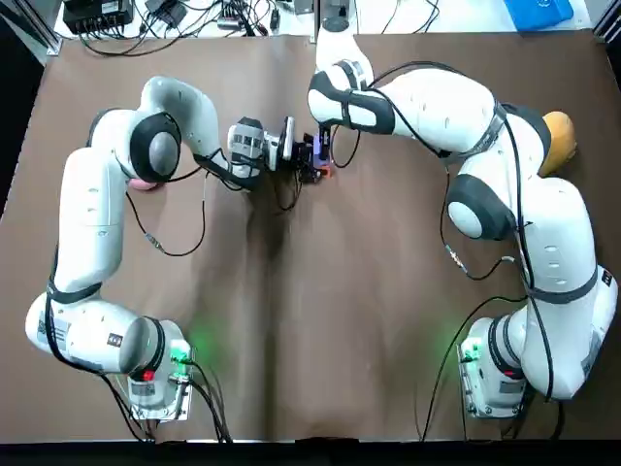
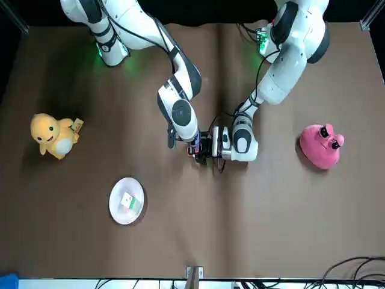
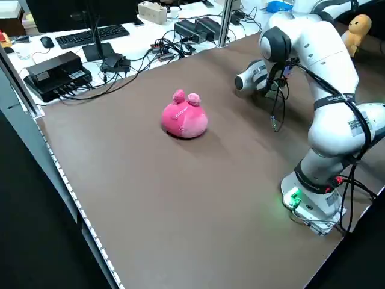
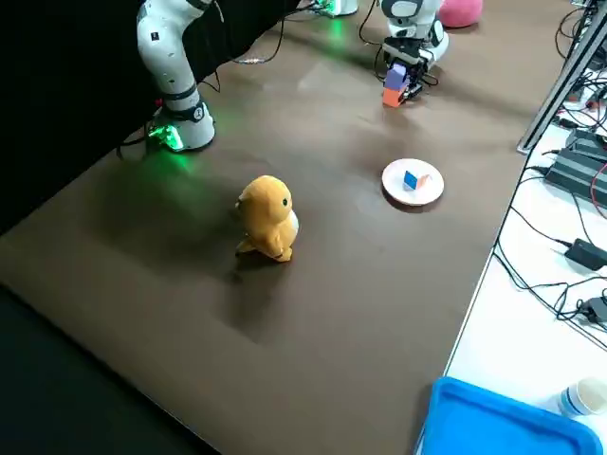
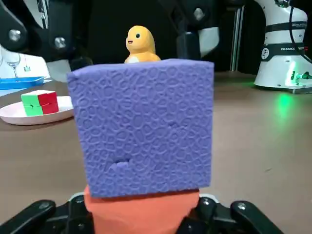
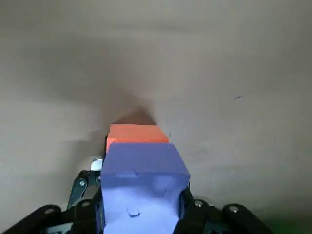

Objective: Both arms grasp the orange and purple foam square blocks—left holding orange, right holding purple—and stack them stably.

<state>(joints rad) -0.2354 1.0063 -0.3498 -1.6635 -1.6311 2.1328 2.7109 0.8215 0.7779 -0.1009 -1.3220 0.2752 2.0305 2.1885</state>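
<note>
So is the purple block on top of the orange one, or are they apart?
On top: the purple block sits flush on the orange block, no gap. The right gripper grips purple, the left gripper orange.

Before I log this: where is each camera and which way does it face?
Top: overhead, looking down; both arms, left gripper next to right gripper.
Front: across the table, facing the robot; both arms.
Left side: raised, robot's left; pink toy, left arm.
Right side: raised, robot's right; yellow duck, plate, right arm.
Left wrist: level; purple block above orange block.
Right wrist: looks down at table past its held purple block.
Shared: both wrists see both blocks.
</note>
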